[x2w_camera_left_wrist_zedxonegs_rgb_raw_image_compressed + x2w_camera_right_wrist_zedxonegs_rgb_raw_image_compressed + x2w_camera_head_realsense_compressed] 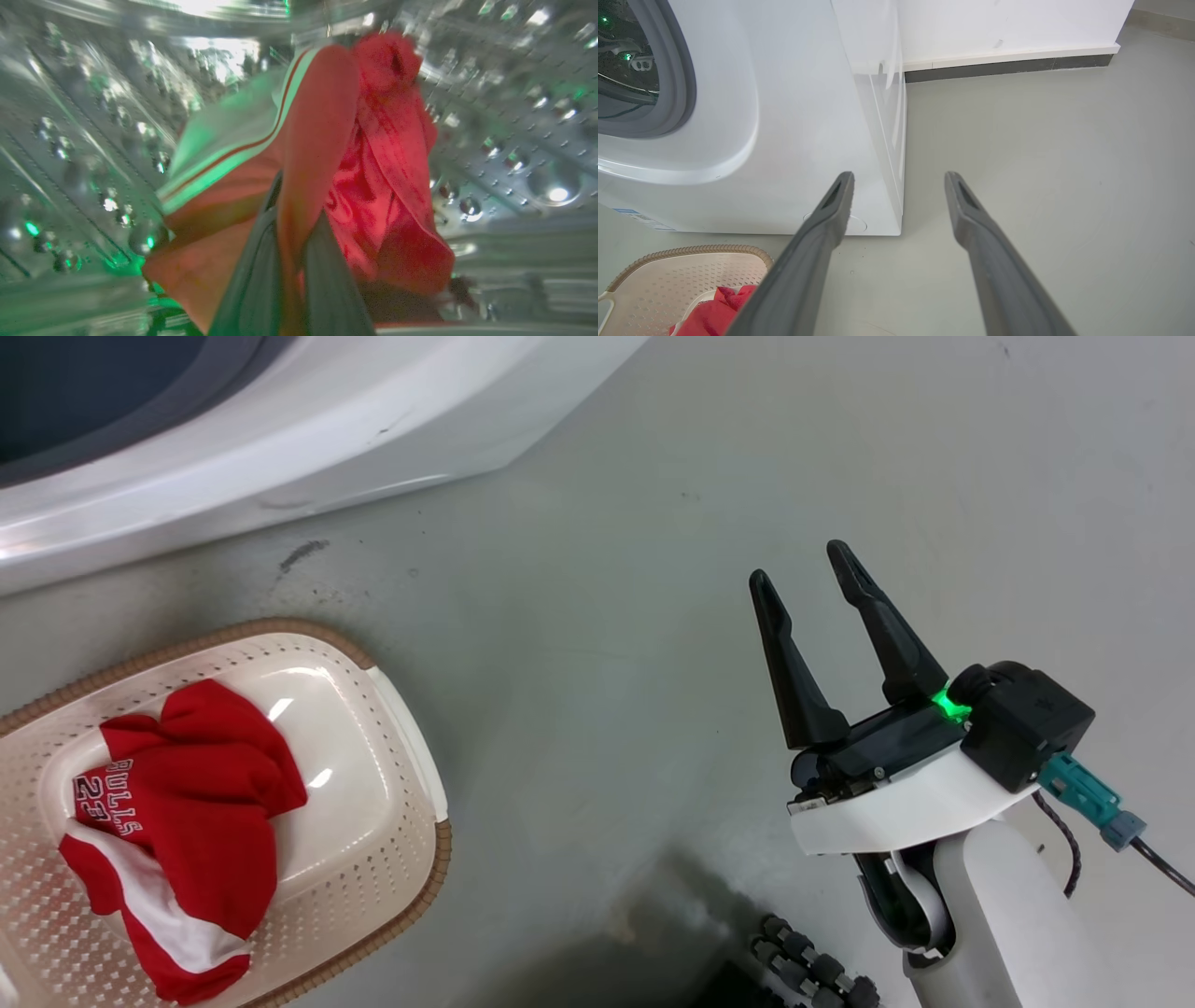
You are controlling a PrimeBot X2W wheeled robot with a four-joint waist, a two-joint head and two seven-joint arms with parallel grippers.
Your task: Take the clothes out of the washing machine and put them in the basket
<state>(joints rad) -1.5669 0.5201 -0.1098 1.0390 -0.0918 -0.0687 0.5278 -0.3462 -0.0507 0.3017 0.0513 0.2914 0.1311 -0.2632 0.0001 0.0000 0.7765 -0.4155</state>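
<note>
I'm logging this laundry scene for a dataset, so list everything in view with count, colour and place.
washing machine: one, white with grey gasket, upper left of the head view
drum: one, perforated steel, inside the machine
basket: one, cream with brown rim, on the floor in front of the machine
jersey: one, red with white lettering and trim, lying in the basket
garment: one, red with white stripes, inside the drum
floor: grey, under everything
skirting: one dark strip, along the floor's far edge
left hand: one, dark fingers, in the drum, shut on the garment
right hand: one, black fingers, open, over the floor to the right of the basket
</note>
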